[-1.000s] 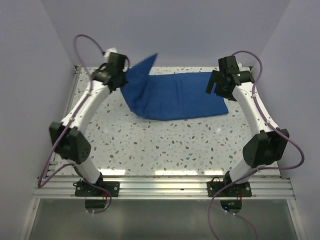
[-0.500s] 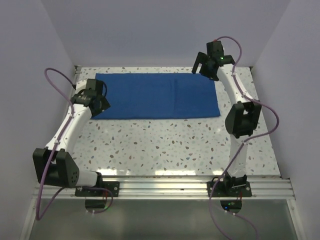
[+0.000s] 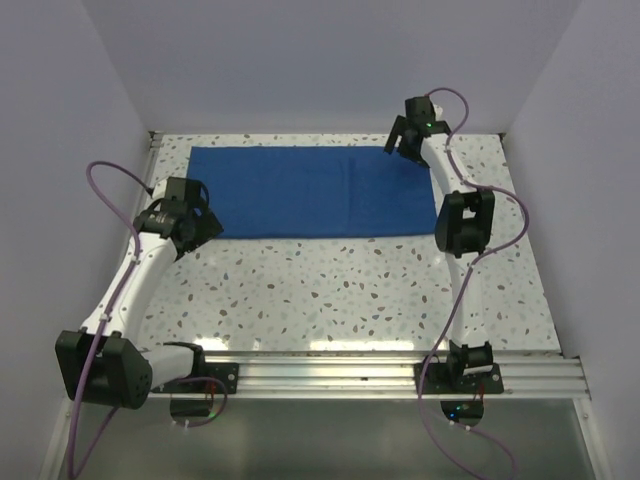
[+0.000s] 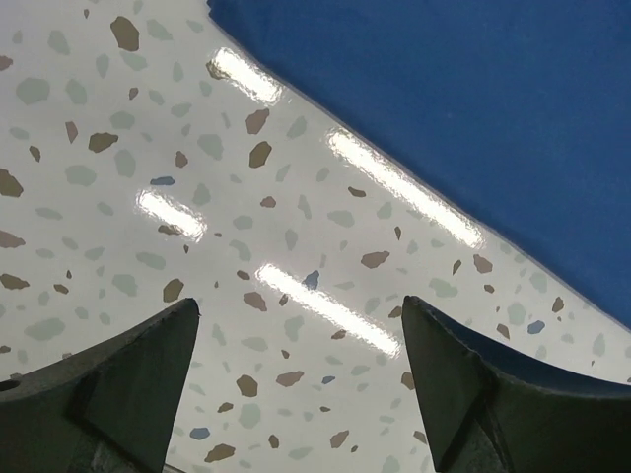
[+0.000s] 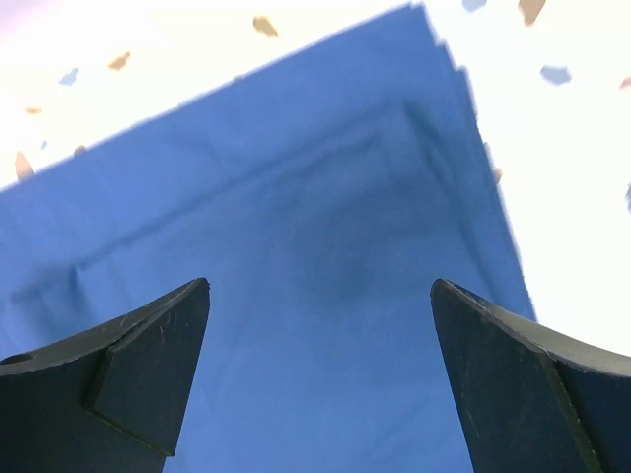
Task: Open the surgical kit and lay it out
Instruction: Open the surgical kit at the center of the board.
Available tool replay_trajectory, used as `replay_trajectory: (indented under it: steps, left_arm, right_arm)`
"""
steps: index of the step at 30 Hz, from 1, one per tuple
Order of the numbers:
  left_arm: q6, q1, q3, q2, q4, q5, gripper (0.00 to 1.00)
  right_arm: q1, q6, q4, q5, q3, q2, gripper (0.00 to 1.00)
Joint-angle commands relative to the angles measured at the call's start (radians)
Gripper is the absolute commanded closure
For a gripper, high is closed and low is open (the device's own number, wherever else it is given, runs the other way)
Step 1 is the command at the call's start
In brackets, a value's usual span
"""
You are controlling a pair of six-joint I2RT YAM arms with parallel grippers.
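Observation:
Of the surgical kit, only the royal-blue cloth (image 3: 310, 190) shows, spread flat as a wide rectangle across the back of the table. My left gripper (image 3: 198, 224) hovers open just off the cloth's near-left corner. In the left wrist view the left gripper (image 4: 299, 303) has only speckled tabletop between its fingers, with the cloth (image 4: 473, 99) edge beyond them. My right gripper (image 3: 404, 141) hangs open over the cloth's far-right corner. In the right wrist view the right gripper (image 5: 320, 284) is above the cloth (image 5: 296, 217), which shows faint fold creases, and holds nothing.
The speckled white table (image 3: 330, 290) is bounded by lilac walls at the back and both sides. An aluminium rail (image 3: 330, 372) with both arm bases runs along the near edge. The right arm's elbow (image 3: 464, 222) stands above the cloth's right end.
The left gripper let go of the cloth's raised left corner and drew back toward the near left. The cloth now lies flat. The right gripper moved to the far-right corner.

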Motion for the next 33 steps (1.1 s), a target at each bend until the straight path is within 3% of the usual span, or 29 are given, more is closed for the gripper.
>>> replay_trajectory:
  steps: [1, 11, 20, 23, 33]
  left_arm:
    - [-0.008, 0.002, -0.018, -0.036, -0.018, 0.032, 0.13]
    - [-0.014, 0.002, -0.064, -0.033, -0.018, 0.026, 0.14]
    - [-0.016, 0.0, -0.079, -0.006, -0.001, 0.029, 0.14]
    - [-0.008, 0.002, -0.073, 0.007, 0.003, 0.028, 0.14]
    - [0.012, 0.002, -0.1, -0.011, -0.012, 0.024, 0.15]
  right_arm:
    - [-0.02, 0.005, 0.1, 0.082, 0.095, 0.024, 0.02]
    - [-0.057, 0.009, 0.177, 0.099, 0.159, 0.144, 0.02]
    - [-0.069, 0.023, 0.206, 0.082, 0.182, 0.204, 0.09]
    - [-0.069, 0.026, 0.206, 0.062, 0.166, 0.208, 0.16]
    - [-0.054, 0.002, 0.181, 0.073, 0.15, 0.222, 0.5]
